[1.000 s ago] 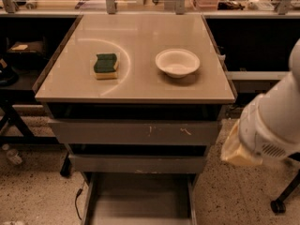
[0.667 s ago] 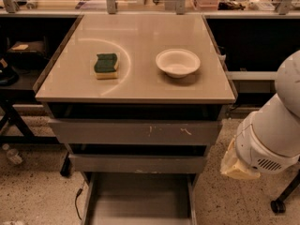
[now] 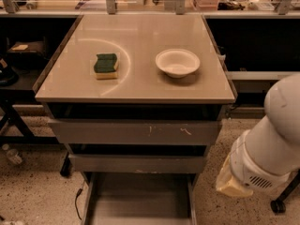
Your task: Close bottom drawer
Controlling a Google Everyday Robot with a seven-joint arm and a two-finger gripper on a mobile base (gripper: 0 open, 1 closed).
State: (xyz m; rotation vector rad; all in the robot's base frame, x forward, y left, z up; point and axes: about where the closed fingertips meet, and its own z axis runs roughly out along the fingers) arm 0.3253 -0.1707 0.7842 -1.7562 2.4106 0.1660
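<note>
Pressure is best applied squarely along the rails to the bottom drawer (image 3: 140,198), pulled out at lower centre, and the claw is in view at the end of the arm (image 3: 276,144) at lower right, though whether it is open or shut cannot be told.

speckled floor (image 3: 33,191), dark side shelves (image 3: 23,69)

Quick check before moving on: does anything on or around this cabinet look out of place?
The bottom drawer is pulled far out, its floor exposed, while the two above sit nearly shut. The top drawer front carries white scratches. The gripper is in view at the end of the arm, lower right.
</note>
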